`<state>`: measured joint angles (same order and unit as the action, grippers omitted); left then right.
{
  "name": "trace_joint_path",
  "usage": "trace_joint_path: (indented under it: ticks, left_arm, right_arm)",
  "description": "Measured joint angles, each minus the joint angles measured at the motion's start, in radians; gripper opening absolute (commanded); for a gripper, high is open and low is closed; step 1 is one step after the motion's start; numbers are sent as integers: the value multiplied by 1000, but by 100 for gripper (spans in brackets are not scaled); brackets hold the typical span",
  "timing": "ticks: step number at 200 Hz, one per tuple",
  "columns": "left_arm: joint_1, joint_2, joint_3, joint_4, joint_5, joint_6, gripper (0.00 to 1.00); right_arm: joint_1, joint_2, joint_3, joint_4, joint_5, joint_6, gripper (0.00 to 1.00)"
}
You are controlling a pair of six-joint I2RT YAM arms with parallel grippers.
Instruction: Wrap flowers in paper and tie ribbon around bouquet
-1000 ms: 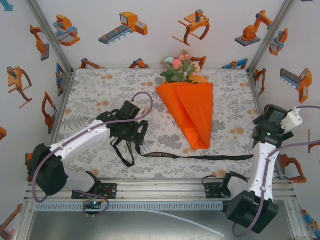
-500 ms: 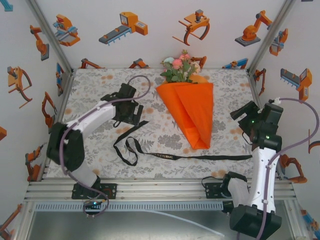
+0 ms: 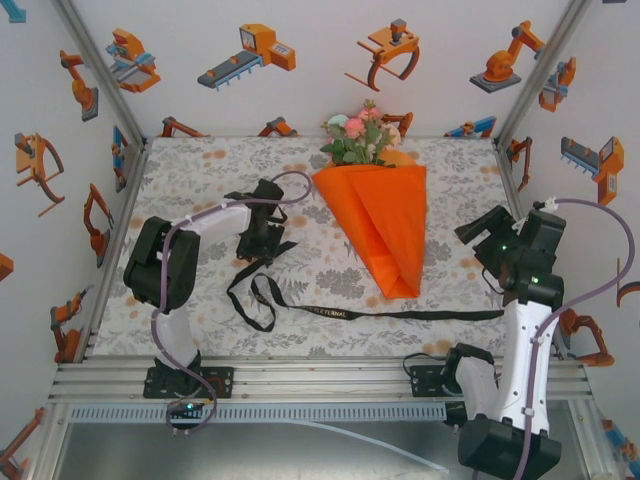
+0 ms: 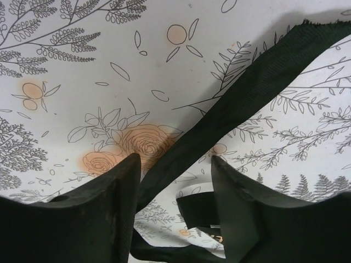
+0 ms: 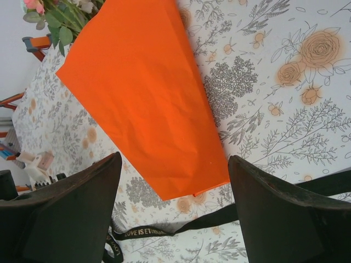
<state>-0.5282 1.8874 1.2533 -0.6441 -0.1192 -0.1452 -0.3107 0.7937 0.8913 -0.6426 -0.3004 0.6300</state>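
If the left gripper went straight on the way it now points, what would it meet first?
The ribbon: a strand of it runs slantwise through the gap of the left gripper, with the tablecloth behind it. How far ahead the strand lies is hard to judge.

— Where do we lose the ribbon [image 4: 236,104]?
— In the left wrist view it goes behind the left fingers [image 4: 88,219], and the right edge cuts it.
— And its lettering?
— From above it is too small for us to read.
— The flowers [image 5: 57,16]?
— In the right wrist view the top edge cuts them, and the paper [image 3: 385,215] hides their lower part.
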Motion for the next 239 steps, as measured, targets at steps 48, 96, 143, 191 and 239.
trace_joint_path:
  ticks: [48,96,143,191,239]
  left_arm:
    - [13,16,19,-19,-27,-29,0]
    - [129,-119,18,-28,-255,-65,0]
    - [560,-418,13,10,-497,-185,52]
    - [633,-502,-64,20,-427,-225,83]
    - [549,-756,-84,24,-166,-251,90]
  right_arm:
    - [0,-4,5,-5,-3,3,70]
    - [0,-18,24,-4,-2,6,70]
    - [0,-25,34,-21,103,32,72]
    - [0,72,-9,-103,310,192,77]
    - [0,272,-188,-124,375,307,73]
